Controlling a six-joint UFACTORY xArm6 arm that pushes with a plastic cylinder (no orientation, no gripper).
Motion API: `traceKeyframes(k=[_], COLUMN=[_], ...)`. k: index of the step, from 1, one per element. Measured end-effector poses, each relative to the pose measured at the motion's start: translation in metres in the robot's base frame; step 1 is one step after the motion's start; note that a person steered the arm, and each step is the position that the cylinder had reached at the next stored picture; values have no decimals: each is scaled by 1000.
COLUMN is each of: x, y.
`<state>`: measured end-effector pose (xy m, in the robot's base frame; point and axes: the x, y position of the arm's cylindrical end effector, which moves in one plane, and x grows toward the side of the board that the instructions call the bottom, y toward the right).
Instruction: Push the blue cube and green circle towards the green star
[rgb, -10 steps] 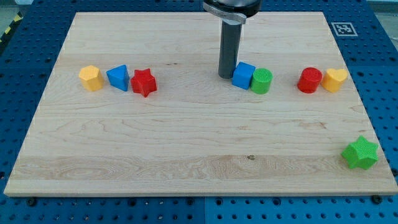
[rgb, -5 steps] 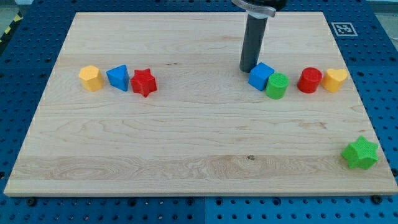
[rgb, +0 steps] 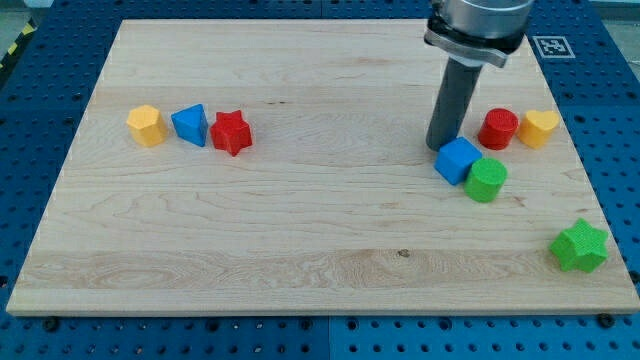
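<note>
Nearest you, at the lower right of the frame, the green star (rgb: 579, 246) sits close to the bench (rgb: 300, 230) edge. Up and left of it, well apart, you find the green circle (rgb: 486, 179) touching the blue cube (rgb: 458, 160) on the cube's lower right. My tip (rgb: 439, 148) stands at the cube's upper-left corner (there is no pincer on this arm to be released or clenched). Farther back at right you see a red cylinder (rgb: 497, 129) and a yellow heart (rgb: 540, 128); at far left, a yellow block (rgb: 146, 125), blue triangle (rgb: 190, 124) and red star (rgb: 231, 132).
</note>
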<state>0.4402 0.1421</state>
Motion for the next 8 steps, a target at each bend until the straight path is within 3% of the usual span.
traceKeyframes(k=[4,8], x=[44,67], y=[81,82])
